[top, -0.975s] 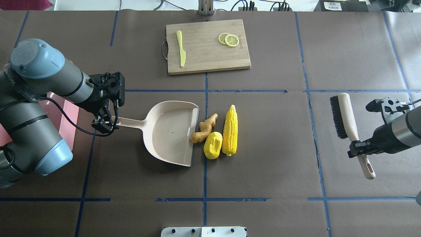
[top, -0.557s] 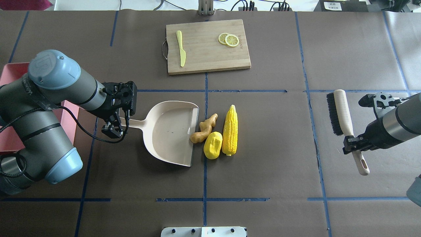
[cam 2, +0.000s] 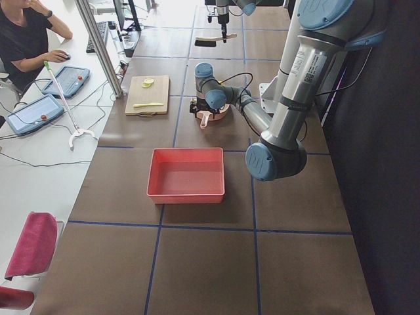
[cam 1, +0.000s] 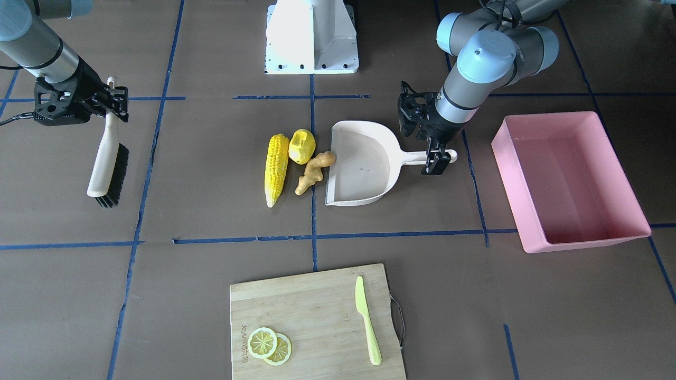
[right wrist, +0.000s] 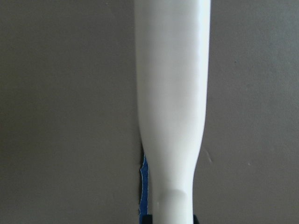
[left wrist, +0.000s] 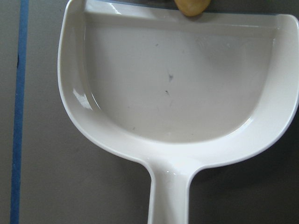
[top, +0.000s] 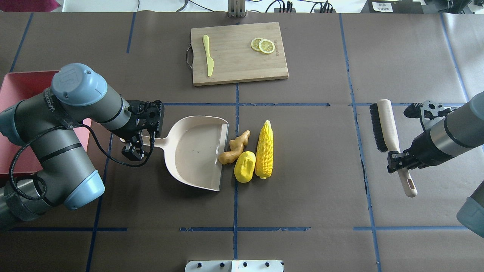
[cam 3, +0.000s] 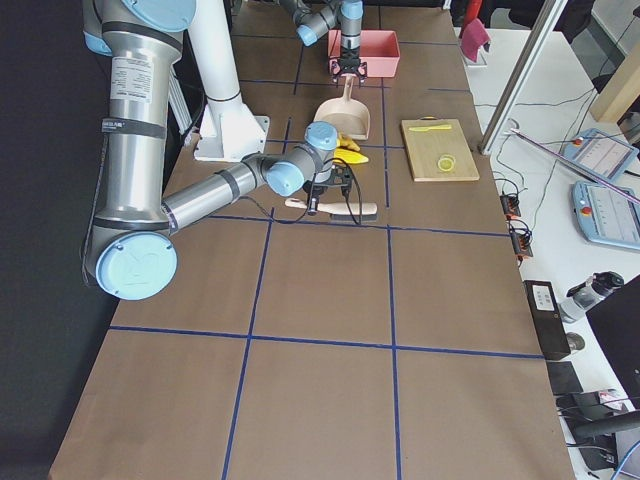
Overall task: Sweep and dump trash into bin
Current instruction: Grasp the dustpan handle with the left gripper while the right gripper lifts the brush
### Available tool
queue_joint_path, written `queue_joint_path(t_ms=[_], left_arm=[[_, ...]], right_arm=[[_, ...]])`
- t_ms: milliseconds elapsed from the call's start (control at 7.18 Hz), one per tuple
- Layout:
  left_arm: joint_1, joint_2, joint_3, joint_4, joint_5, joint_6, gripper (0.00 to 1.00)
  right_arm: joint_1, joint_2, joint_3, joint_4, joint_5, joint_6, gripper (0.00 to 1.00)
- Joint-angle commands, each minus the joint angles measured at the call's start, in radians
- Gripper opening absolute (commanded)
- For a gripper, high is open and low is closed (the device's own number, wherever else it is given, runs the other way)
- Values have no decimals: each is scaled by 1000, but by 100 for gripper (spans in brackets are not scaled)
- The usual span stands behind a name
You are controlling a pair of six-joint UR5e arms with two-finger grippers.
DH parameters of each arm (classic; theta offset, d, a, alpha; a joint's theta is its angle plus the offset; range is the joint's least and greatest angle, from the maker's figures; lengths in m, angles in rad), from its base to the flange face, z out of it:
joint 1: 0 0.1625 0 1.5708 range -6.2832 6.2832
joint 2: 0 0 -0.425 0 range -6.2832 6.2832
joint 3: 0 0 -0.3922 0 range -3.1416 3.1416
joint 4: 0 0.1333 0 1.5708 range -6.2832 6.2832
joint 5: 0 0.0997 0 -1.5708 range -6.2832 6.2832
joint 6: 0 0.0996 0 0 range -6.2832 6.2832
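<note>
Trash: three toy items, all laid on the table beyond the left gripper (top: 133, 148), just past the mouth of the dustpan (top: 196, 149).

Item 1: corn cob (top: 264, 149), long and yellow, placed farthest from the left fingers.
Item 2: potato-like lump (top: 244, 166), rounded and yellow, laid against the cob's side.
Item 3: ginger root (top: 234, 148), tan and knobbly, nearest the left fingers. One end is seen touching the pan's lip, and this is also shown in the left wrist view.

All three items are found between the two grippers, well apart from the right one.

Bin (cam 1: 570, 179): pink and rectangular, set behind the left fingers on the side away from the pan.

Left fingers: placed on either side of the pan's handle, near its end. They are open, not clamped on it.

Right gripper (top: 397, 163): fingers clenched on the handle of a brush (top: 386, 124), with its bristles turned toward the trash.

Other: cutting board (top: 238, 53), set far from both pairs of fingers. A light green knife (top: 208, 56) and two lemon slices (top: 263, 45) are carried on it.
</note>
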Motion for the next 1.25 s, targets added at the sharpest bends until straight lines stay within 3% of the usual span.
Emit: queue_joint_path(t_ms=[0, 418, 557, 836, 975, 1114], left_arm=[[13, 4, 18, 2, 0, 0, 99], [22, 1, 36, 2, -1, 2, 99], [22, -1, 36, 2, -1, 0, 88], [15, 2, 32, 3, 2, -2, 33], [9, 5, 30, 3, 11, -2, 16], [-1, 7, 24, 3, 56, -2, 7]], right_arm=[[-1, 8, 2, -7, 2, 0, 0], [1, 11, 2, -7, 5, 0, 0], [1, 16, 2, -7, 7, 0, 0], [1, 16, 2, -7, 7, 2, 0], [1, 18, 2, -7, 7, 0, 0], [-1, 19, 2, -7, 8, 0, 0]])
